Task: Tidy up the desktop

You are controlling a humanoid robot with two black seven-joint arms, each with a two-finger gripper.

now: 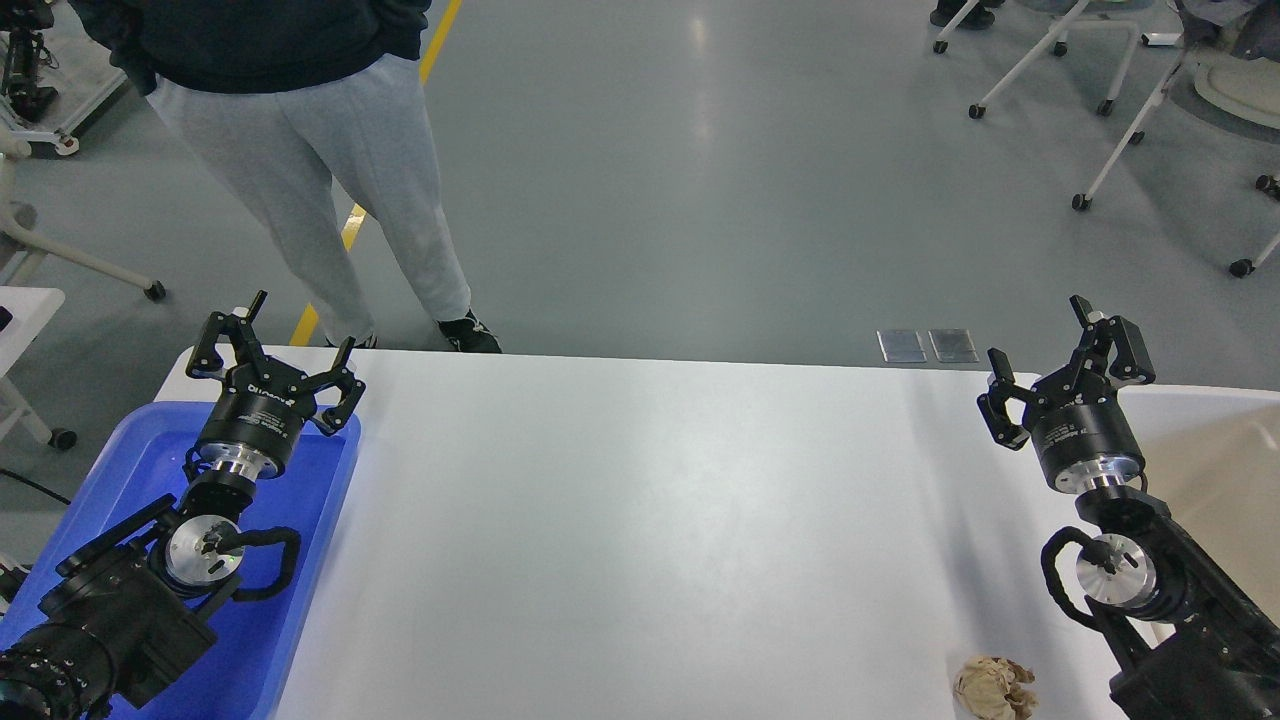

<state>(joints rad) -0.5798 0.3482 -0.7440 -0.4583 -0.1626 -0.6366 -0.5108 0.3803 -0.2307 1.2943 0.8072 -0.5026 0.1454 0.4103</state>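
Note:
The white desktop fills the middle of the head view. A crumpled brown paper ball lies on it near the front right edge. My left gripper is open and empty, held above the far end of the blue tray. My right gripper is open and empty, above the desktop's far right corner, well behind the paper ball.
A blue plastic tray sits at the desktop's left edge under my left arm. A beige bin stands at the right. A person in grey trousers stands behind the far left corner. Wheeled chairs stand at the back right.

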